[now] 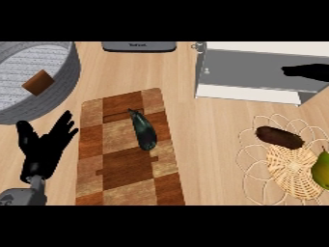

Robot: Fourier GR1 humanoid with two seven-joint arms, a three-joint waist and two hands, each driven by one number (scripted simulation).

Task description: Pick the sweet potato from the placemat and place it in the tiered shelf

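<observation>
A: The desk is of pale wood and carries many things. Where is the sweet potato?

B: The sweet potato lies at about four o'clock, on the upper part of the woven placemat. A green pear lies on the same placemat, near it but not touching. Nothing holds the sweet potato.

A: And the robot hands?

B: The left robot hand rests at eight o'clock beside the cutting board, with its fingers spread wide and holding nothing. The right robot hand shows at two o'clock as a dark shape over the tiered shelf. I cannot tell if it is wide or closed, but I see nothing in it.

A: What can go wrong from here?

B: I think of three risks. The pear is close, so a careless reach can push it or take it instead. The dark eggplant on the cutting board is also long and dark, so it can be mistaken for the target. And the sweet potato is rounded, so it may roll off the placemat if it is touched from one side only.

A: Is there any writing?

B: Only on the grey object at twelve o'clock. It has a small word, but it is too small for me to read. The grey basket at ten o'clock shows no label.
</observation>
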